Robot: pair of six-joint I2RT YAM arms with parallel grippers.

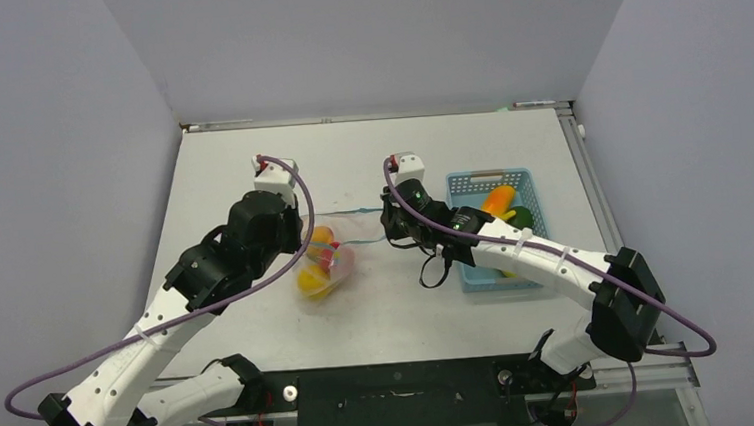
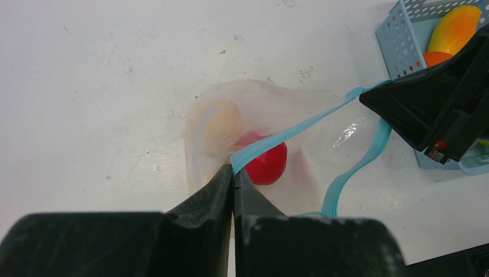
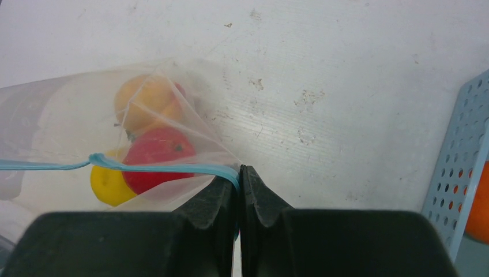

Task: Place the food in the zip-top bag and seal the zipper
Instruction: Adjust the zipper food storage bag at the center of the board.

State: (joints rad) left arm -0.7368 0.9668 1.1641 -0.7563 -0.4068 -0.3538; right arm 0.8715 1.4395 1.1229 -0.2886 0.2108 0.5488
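Note:
The zip-top bag (image 1: 329, 268) lies at mid-table, with food in it: a red fruit (image 3: 155, 149), an orange round (image 3: 144, 101) and a yellow one (image 3: 109, 186). My left gripper (image 2: 233, 172) is shut on one end of the light blue zipper (image 2: 300, 128). The right gripper (image 3: 238, 171) is shut on the other end of the zipper (image 3: 161, 168). That strip runs taut between the two grippers. The second strip (image 2: 357, 167) of the mouth sags in a loose curve, so the mouth gapes. More food, an orange-yellow piece (image 1: 499, 201) and a green one (image 1: 521, 218), lies in the basket.
A light blue mesh basket (image 1: 471, 181) stands right of the bag, under my right forearm, and its corner (image 2: 398, 40) lies close behind the right gripper. Grey walls close in the table on three sides.

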